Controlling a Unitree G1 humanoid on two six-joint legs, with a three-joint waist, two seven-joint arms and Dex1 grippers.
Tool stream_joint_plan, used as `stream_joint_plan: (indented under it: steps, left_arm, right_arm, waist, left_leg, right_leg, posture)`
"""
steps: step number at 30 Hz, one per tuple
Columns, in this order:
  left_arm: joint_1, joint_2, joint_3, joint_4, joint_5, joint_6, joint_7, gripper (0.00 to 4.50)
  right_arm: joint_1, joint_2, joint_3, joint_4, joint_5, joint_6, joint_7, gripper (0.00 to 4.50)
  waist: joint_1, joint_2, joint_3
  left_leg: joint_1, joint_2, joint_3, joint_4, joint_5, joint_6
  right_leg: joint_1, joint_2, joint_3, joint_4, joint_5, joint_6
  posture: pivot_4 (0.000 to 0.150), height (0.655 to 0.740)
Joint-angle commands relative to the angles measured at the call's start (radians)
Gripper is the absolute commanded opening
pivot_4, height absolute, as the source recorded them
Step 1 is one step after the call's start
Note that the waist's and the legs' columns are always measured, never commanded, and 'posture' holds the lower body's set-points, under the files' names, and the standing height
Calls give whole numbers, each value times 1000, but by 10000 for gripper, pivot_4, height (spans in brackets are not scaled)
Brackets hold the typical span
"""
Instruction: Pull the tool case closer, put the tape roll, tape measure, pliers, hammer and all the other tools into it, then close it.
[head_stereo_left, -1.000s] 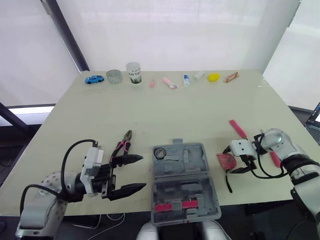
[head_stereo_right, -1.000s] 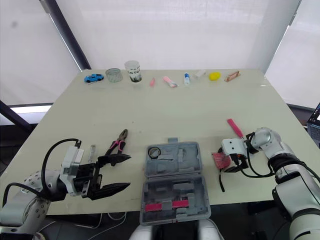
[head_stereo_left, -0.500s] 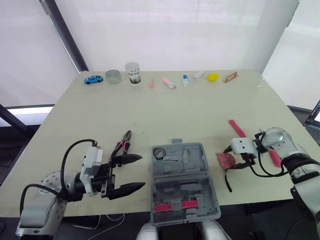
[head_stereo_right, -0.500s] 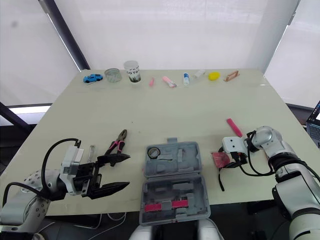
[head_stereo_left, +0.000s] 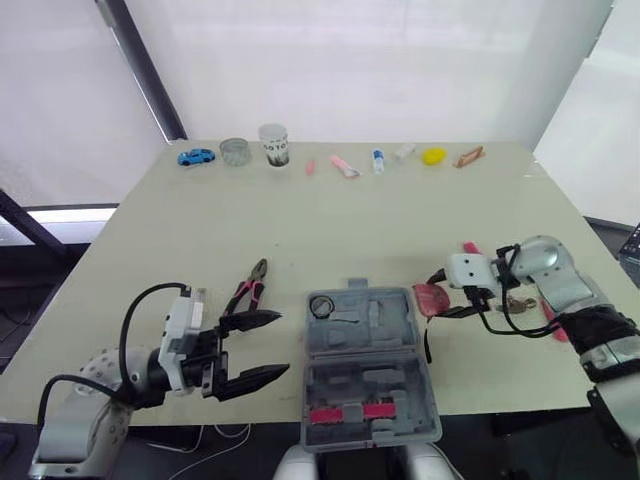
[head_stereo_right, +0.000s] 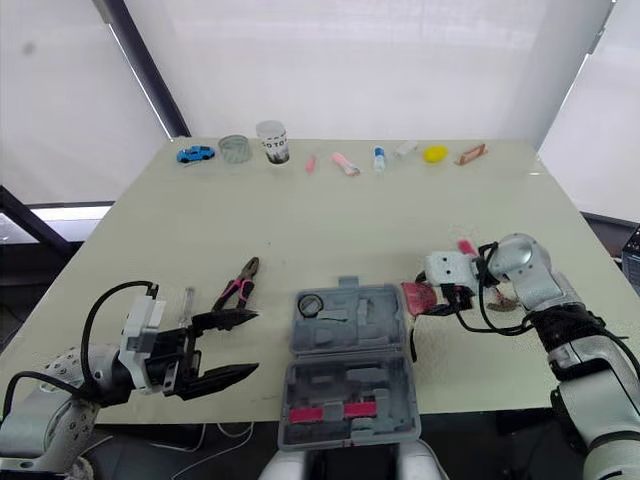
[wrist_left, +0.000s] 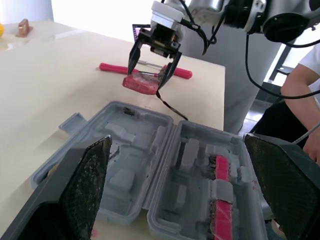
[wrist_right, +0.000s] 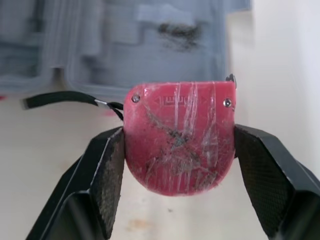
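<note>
Right claw (head_stereo_left: 438, 297) is closed on the red tape measure (wrist_right: 178, 137), one finger pressed to each narrow edge. The black strap (wrist_right: 60, 98) trails loose toward the case. The tape measure is held just beside the right edge of the tool case (head_stereo_left: 368, 365), near the far half. It is clear of the table (head_stereo_left: 330, 225).

Progress:
- The case lies open and flat at the near edge of the table, so the pull-closer step appears done.
- A ring-shaped item (head_stereo_left: 320, 306), judged to be the tape roll, sits in the far left pocket.
- Pink pieces (head_stereo_left: 345, 413) sit in the near half.
- The other pockets look empty.

Outstanding:
- The tape measure is not yet in the case.
- The pliers (head_stereo_left: 248, 290) lie on the table left of the case.
- A pink-handled tool (wrist_left: 145, 67), probably the hammer, lies beyond the right claw, partly hidden by the arm.
- The lid is not yet closed.

Left claw (head_stereo_left: 262, 347) is spread wide and holds nothing, near the pliers and left of the case.

Surroundings:
- A toy car (head_stereo_left: 197, 157), a clear cup (head_stereo_left: 235, 151), a paper cup (head_stereo_left: 273, 144) and a yellow item (head_stereo_left: 433, 155) line the far edge, well apart from the work.
- A person's arm (wrist_left: 305, 75) shows past the table.

The loose strap could snag on the case rim.
</note>
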Motion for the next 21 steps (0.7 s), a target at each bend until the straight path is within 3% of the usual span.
stream_joint_plan:
  steps: [1, 6, 9, 21]
  left_arm:
    - [-12, -2, 41, -7, -16, -12, 20, 45000]
    - [-19, -2, 78, 7, -34, 2, 42, 45000]
    - [-6, 5, 103, 15, -34, 7, 50, 45000]
    - [1, 4, 100, -9, -34, 13, 68, 45000]
  right_arm:
    - [-63, -9, 45, -252, -28, 356, 55, 28231]
    - [-165, -31, 192, -401, -153, 603, 105, 28231]
    - [-241, 21, 257, -410, -174, 709, 105, 28231]
    - [-286, 119, 430, -243, -219, 728, 39, 28231]
  waist:
    - [2, 3, 0]
    - [13, 4, 1]
    - [13, 5, 2]
    - [14, 9, 4]
  left_leg:
    - [0, 0, -1, 0, 0, 0]
    - [0, -1, -6, 0, 0, 0]
    - [0, -2, -12, 0, 0, 0]
    - [0, -9, -34, -1, 4, -7]
  right_leg:
    - [0, 0, -1, 0, 0, 0]
    - [3, 0, -7, -1, -2, -2]
    - [6, -1, -14, -2, -3, -4]
    - [16, -8, -33, -3, -8, -6]
  posture:
    - [1500, 7400]
    - [1500, 7400]
    - [1500, 7400]
    - [1500, 7400]
